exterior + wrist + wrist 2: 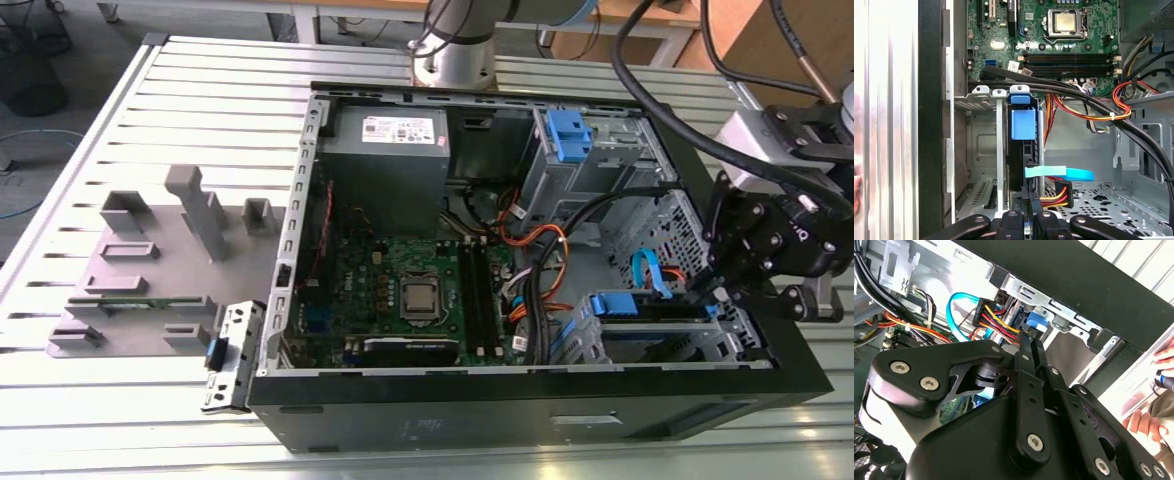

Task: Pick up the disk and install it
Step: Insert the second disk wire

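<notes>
The gripper (721,293) hangs over the case (534,405) at the corner nearest the exterior view's lower right, just above the drive bay there. In both wrist views its fingers (1030,200) are drawn tight together, with no gap visible between them, reaching down toward the bay. What, if anything, they pinch is hidden by their own tips; they look closed on or right at the edge of the disk.

The disk (1021,165) stands on edge in the bay, a thin dark slab with a blue rail (1022,124) on its upper end, slotted between the bay's metal dividers beside the case's side wall. Its long axis runs straight away from the gripper, in line with the fingers, toward the motherboard (1054,45). So the disk lies directly ahead of the fingertips, not to either side, and any push or pull would run along that slot.

A light-blue cable (1064,173) crosses just beside the fingers, and a bundle of red, yellow and black wires (1056,192) sits close under it; both are near enough to snag.

Judging by how deep the slab sits, the disk seems mostly seated, though whether it has latched cannot be told.
</notes>
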Robot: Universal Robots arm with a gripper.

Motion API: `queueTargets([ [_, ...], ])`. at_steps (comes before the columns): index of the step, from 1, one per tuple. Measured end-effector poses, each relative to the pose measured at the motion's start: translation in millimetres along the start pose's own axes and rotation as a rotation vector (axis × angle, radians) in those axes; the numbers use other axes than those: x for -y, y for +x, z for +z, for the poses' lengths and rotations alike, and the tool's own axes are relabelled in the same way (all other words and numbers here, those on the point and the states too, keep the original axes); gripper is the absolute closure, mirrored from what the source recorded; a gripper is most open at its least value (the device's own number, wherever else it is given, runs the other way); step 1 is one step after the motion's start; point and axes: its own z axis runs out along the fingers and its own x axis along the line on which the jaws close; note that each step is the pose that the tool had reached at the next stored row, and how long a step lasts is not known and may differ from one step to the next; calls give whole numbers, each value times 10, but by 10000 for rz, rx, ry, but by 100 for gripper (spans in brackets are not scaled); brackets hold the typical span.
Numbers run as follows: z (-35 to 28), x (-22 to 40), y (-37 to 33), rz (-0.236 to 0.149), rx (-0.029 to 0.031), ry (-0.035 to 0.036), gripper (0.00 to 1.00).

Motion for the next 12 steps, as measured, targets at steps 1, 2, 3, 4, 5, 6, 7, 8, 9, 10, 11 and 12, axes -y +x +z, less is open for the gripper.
queueTargets([
  [1,3,-1,3,0,0,0,84],
  [2,4,-2,5,0,-1,0,84],
  [3,7,-2,7,-1,-1,0,84],
  [4,10,-4,9,0,-2,0,84],
  [5,13,-4,10,0,-3,0,84],
  [6,15,-4,11,0,-5,0,84],
  [7,16,-4,11,0,-5,0,84],
  [8,16,-4,11,0,-5,0,84],
  [9,17,-4,11,0,-3,0,84],
  [10,18,-4,11,0,-2,0,84],
  [11,18,-4,11,0,-3,0,84],
  [12,18,-4,11,0,-3,0,84],
])
